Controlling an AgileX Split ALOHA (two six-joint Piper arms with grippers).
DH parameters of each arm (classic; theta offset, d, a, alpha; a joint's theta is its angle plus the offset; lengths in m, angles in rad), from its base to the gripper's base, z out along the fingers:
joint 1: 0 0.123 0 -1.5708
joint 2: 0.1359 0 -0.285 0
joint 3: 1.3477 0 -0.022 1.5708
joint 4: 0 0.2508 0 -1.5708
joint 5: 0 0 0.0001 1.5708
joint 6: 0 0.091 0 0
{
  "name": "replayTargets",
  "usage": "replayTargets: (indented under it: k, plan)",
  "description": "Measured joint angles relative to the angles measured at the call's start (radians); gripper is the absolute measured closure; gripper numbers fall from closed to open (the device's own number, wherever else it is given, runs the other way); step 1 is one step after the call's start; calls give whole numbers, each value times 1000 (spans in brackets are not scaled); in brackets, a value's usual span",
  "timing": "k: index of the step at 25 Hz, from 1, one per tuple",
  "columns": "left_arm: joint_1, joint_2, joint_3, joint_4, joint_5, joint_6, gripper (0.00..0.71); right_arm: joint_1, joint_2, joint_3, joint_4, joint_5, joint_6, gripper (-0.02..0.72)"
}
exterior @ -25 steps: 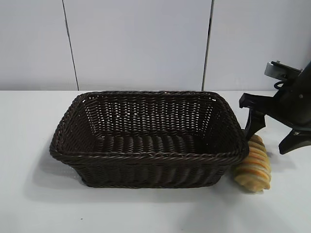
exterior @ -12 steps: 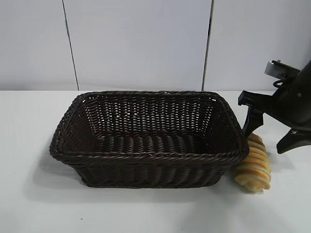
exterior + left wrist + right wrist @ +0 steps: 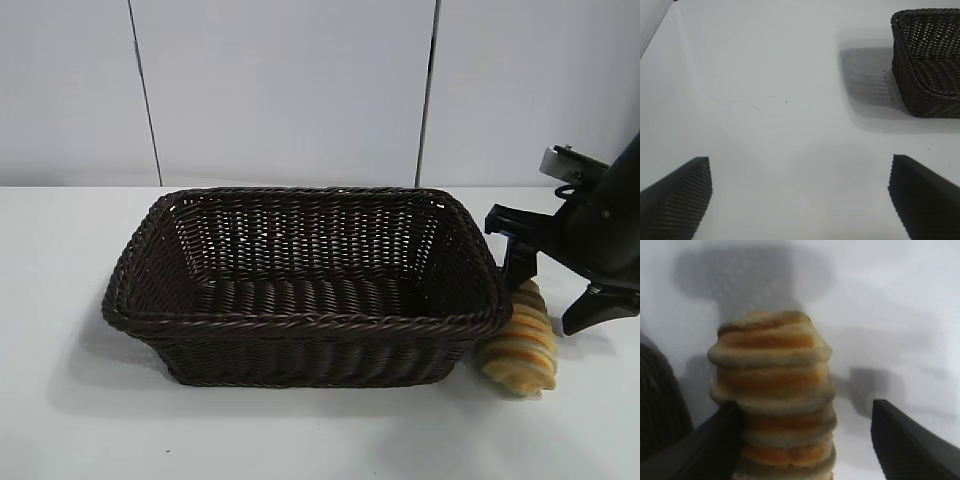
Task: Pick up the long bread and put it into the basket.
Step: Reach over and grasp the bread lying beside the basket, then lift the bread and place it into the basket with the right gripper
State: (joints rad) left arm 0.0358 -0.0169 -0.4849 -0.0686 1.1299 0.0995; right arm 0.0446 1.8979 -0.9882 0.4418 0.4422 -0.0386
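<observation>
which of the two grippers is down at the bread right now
The right gripper, straddling the long bread beside the basket; the left gripper hovers over bare table.

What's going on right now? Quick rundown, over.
Right gripper open, straddling the long bread on the table. Left gripper open, parked away. Basket beside the bread; nothing blocking.

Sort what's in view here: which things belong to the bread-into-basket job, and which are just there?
Belongs to the job:
- long bread, on the table beside the basket's right end
- basket
- right gripper, straddling the bread, not yet clamped on it

Just there:
- left gripper, open over bare table
- panelled wall
</observation>
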Motion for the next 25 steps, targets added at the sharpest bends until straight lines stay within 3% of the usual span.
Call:
replayTargets:
  k: [13,16,21,25]
  plan:
    - [0,0,0,0,0,0,16,0,-175,1,-25,72,9,652]
    - [0,0,0,0,0,-1,16,0,-227,-1,-58,102,31,652]
    - [0,0,0,0,0,-1,16,0,-274,-59,-163,211,87,660]
    - [0,0,0,0,0,-1,16,0,-288,-135,-184,294,94,660]
